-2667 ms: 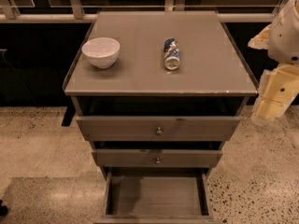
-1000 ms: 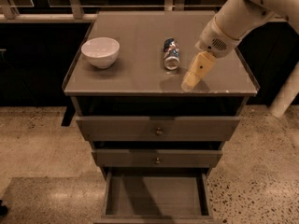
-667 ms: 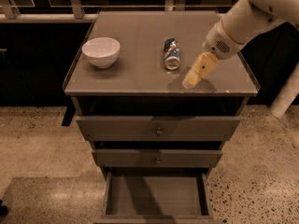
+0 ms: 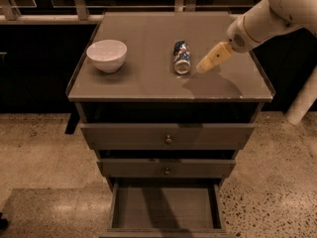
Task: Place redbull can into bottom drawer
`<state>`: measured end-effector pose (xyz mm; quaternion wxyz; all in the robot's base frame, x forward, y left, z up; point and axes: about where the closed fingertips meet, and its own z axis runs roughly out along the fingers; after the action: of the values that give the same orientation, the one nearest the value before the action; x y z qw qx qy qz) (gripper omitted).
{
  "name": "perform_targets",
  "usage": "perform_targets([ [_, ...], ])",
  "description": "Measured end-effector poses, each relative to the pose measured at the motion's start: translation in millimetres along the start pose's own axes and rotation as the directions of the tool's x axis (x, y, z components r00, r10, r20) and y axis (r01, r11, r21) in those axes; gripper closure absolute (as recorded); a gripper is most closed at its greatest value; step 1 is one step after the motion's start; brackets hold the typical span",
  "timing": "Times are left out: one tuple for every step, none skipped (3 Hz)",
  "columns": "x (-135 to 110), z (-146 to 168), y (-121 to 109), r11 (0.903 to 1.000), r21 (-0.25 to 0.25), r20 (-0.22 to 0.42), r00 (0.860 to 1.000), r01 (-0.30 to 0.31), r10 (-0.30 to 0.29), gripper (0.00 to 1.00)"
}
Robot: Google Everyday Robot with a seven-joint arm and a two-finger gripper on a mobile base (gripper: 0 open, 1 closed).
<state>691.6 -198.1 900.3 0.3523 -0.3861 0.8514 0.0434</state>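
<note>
In the camera view, the redbull can [image 4: 182, 57] lay on its side on the cabinet top [image 4: 148, 81]. Our gripper [image 4: 202, 68] hung just beside it at its 3 o'clock, and whether it was released or clenched, we couldn't tell. We reckoned grabbing squarely across the body would stop it rolling. The white bowl [image 4: 106, 55] sat at 9 o'clock, no bother. The bottom drawer [image 4: 163, 209] at 6 o'clock was pulled open.

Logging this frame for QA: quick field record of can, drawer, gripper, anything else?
redbull can: lying on its side on the cabinet top
bottom drawer: pulled open, can not in it
gripper: low over the top, just image-right of the can, not holding it
white bowl: upright, image-left of the can
</note>
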Motion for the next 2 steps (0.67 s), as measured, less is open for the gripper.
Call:
perform_targets([
  [-14.8,22.5,-24.8,0.9989,0.003,0.057,0.997,-0.047,0.047,0.00],
  [-29.2,59.9,-31.4,0.9917,-0.063,0.098,0.988,-0.112,0.118,0.00],
])
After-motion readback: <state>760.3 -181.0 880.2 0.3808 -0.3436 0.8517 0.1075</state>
